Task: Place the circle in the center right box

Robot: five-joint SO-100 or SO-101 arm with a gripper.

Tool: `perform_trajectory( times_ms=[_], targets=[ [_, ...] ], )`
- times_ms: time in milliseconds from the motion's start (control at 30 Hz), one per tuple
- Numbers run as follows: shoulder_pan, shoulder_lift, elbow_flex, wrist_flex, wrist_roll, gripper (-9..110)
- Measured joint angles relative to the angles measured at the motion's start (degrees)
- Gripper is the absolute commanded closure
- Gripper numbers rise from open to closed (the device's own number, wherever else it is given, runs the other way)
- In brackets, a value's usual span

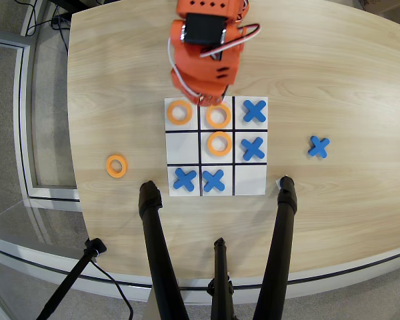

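Note:
An orange ring (pixel 117 165) lies flat on the wooden table, left of the white 3x3 board (pixel 250 187) and apart from it. The middle-row cell of the board's left column (pixel 182 148) is empty. Three more orange rings lie on the board: top-left cell (pixel 180 112), top-middle cell (pixel 218 115), central cell (pixel 219 143). The orange arm (pixel 203 47) reaches in from the top. Its gripper (pixel 205 100) hangs over the board's top edge, far from the loose ring. The arm's body hides its fingers.
Blue X pieces lie in the top-right (pixel 254 111), middle-right (pixel 253 148), bottom-left (pixel 185 179) and bottom-middle (pixel 213 180) cells. One more X (pixel 318 146) lies on the table to the right. Black stand legs (pixel 157 247) (pixel 280 233) rise from the front edge.

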Motion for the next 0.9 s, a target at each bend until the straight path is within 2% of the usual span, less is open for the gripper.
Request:
perform_trajectory(
  times_ms=[233,600,700,800,900],
  targets=[
    [0.0,-0.26,-3.34,0.44,0.0,102],
    [16.26,-29.88,-29.62,-10.11,-0.18,101],
    [20.13,-39.29,-39.2,-10.02,-0.7,95],
    [22.94,-47.72,-49.31,-8.44,-1.85,79],
    [25.05,-55.11,-58.27,-7.65,-2.46,72]
  ],
)
